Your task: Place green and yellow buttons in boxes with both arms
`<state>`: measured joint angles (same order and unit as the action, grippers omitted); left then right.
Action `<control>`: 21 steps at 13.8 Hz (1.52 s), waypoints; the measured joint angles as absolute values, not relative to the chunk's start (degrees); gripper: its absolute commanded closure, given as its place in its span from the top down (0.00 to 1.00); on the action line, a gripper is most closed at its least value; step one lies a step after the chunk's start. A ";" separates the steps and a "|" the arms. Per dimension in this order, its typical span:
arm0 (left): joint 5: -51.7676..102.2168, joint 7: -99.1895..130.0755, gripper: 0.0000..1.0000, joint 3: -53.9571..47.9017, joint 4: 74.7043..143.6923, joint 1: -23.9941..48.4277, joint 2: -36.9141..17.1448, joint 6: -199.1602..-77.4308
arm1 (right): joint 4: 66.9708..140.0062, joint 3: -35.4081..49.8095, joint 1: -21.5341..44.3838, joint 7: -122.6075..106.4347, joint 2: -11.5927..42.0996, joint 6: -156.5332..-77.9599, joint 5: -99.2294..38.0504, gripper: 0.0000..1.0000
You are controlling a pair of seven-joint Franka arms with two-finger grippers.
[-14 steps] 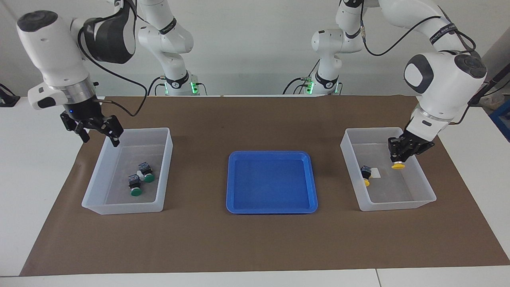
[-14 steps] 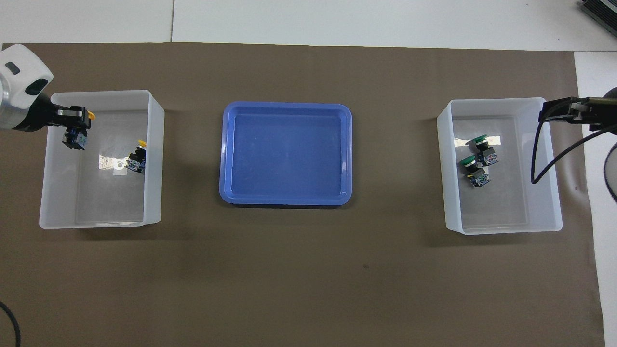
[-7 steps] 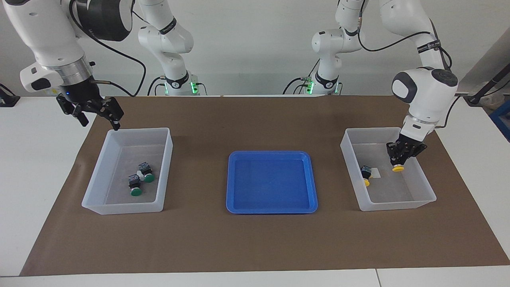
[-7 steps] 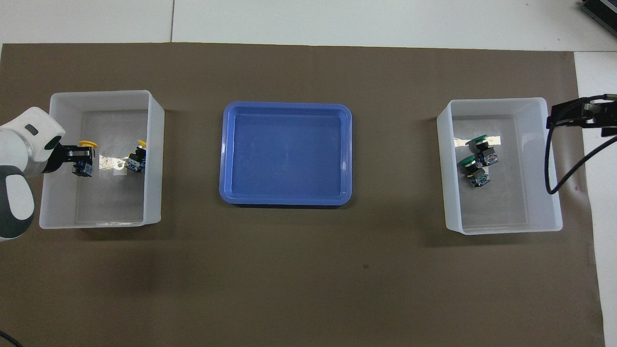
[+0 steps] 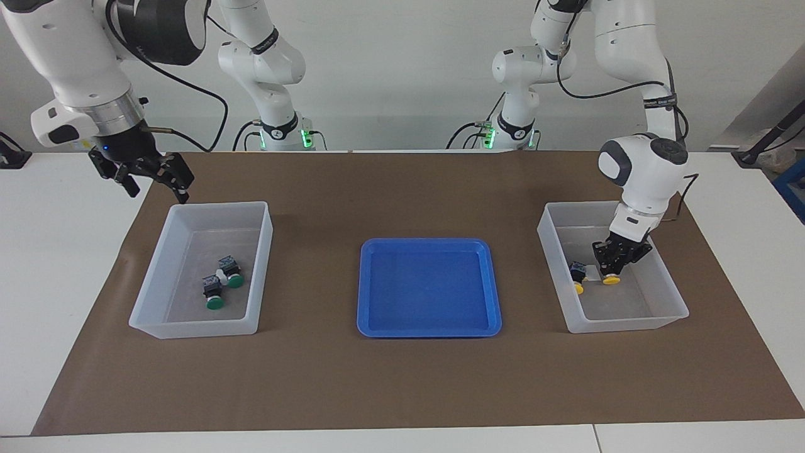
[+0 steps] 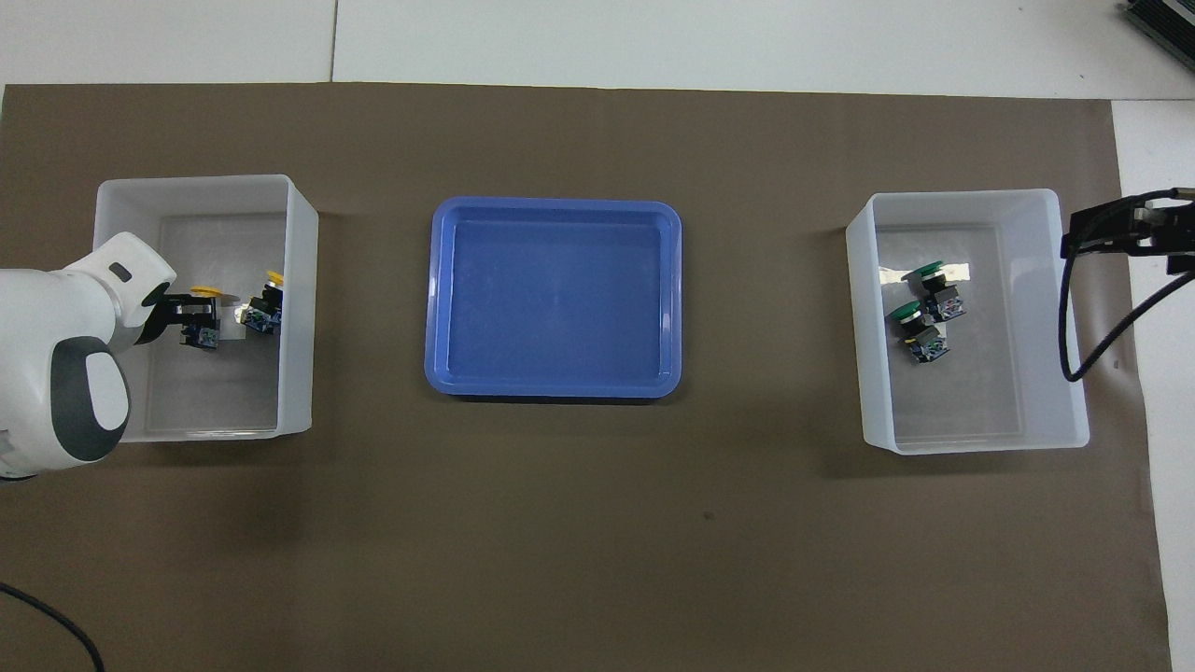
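My left gripper (image 5: 612, 267) is opening to let go of a yellow button (image 5: 609, 280) low inside the translucent box (image 5: 629, 327) at the left arm's end, cap down. The overhead view shows this gripper (image 6: 193, 318), its button (image 6: 207, 293) and the box (image 6: 297, 373). A second yellow button (image 5: 577, 277) (image 6: 264, 309) lies on the box floor just beside it. Two green buttons (image 5: 216, 302) (image 5: 234, 281) lie together in the other box (image 5: 195, 327) (image 6: 971, 446). My right gripper (image 5: 153, 180) (image 6: 1111, 229) is open and empty, raised high by that box's outer side.
A shallow blue tray (image 5: 429, 328) (image 6: 555, 390) with nothing in it sits midway between the two boxes. All stand on a brown mat (image 5: 402, 384) over the white table.
My left gripper has moved down into its box with the yellow button, toward the other yellow button. My right gripper has stayed about where it was, high by its box's outer side.
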<state>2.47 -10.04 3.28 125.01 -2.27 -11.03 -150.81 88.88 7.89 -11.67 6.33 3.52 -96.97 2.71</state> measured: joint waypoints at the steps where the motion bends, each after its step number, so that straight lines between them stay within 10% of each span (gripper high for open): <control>1: 2.47 -10.05 0.95 3.25 124.80 -2.25 -11.02 -150.81 | 88.88 7.88 -11.44 6.33 3.44 -96.63 2.71 1.00; 14: 2.62 -1.23 0.95 0.86 91.34 2.26 -9.54 -105.34 | 89.21 -0.32 -2.93 6.34 1.46 -88.56 2.77 1.00; 21: 3.02 1.44 1.00 -0.90 89.28 3.57 -1.10 -93.50 | 93.68 -2.48 -1.16 6.30 -2.11 -87.54 2.78 1.00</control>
